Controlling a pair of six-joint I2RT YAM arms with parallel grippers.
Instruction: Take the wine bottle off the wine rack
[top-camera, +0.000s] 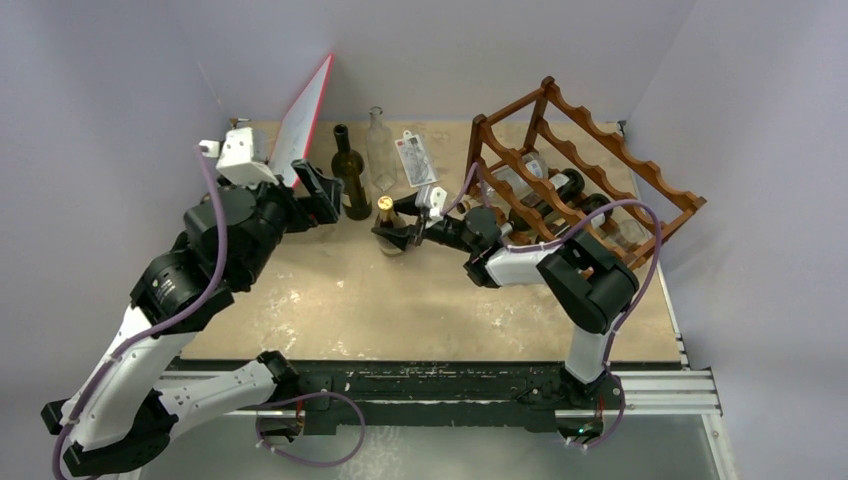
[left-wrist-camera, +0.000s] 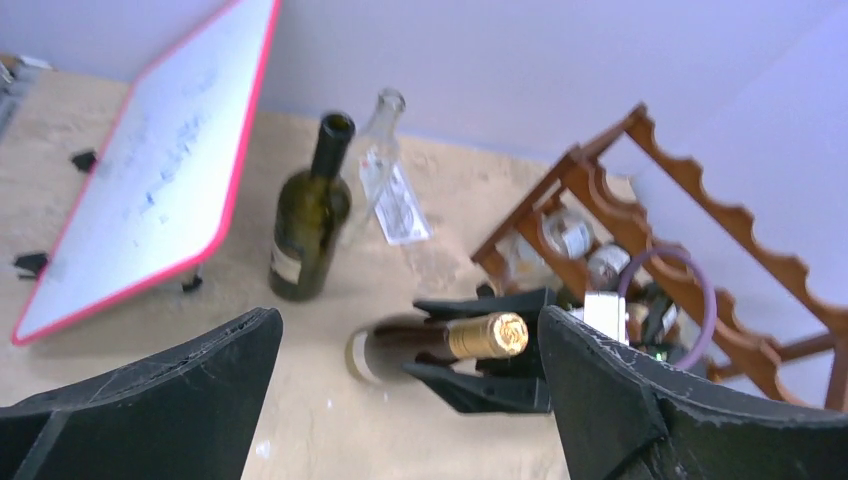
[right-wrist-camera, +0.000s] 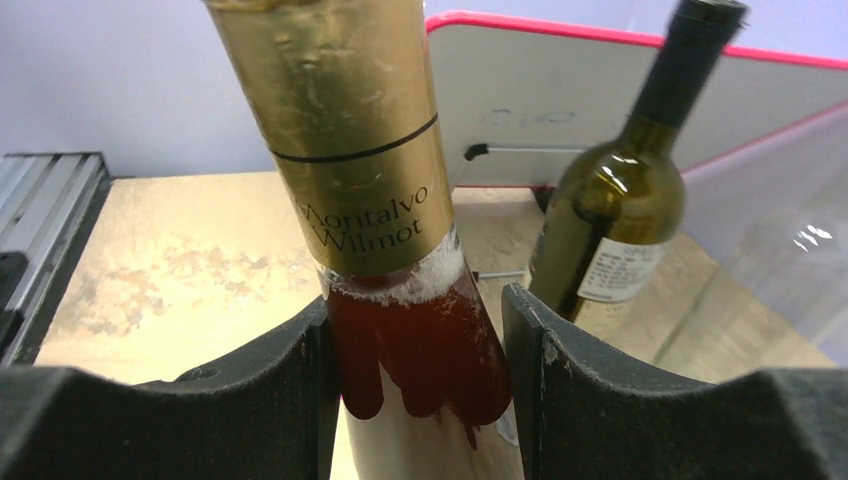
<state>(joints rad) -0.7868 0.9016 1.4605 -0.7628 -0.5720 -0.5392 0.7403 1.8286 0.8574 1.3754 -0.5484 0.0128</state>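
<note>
So the bottle (right-wrist-camera: 385, 140) is basically off already. The right gripper (right-wrist-camera: 415, 330) is pinching its neck around mid-table, well clear of the rack (top-camera: 590, 170) in the far right corner. Can't tell if its base is down, so I'd guess setting it down and letting go is what's left. The left gripper (top-camera: 322, 192) hangs near it, fingers spread wide, empty. Gold foil reads "Montalvo Wilmot". The green bottle (top-camera: 350, 180) by the far edge has a label, but it's unreadable.

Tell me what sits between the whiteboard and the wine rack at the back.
A dark green bottle, a clear glass bottle and a white printed card, best seen in the top view.
</note>
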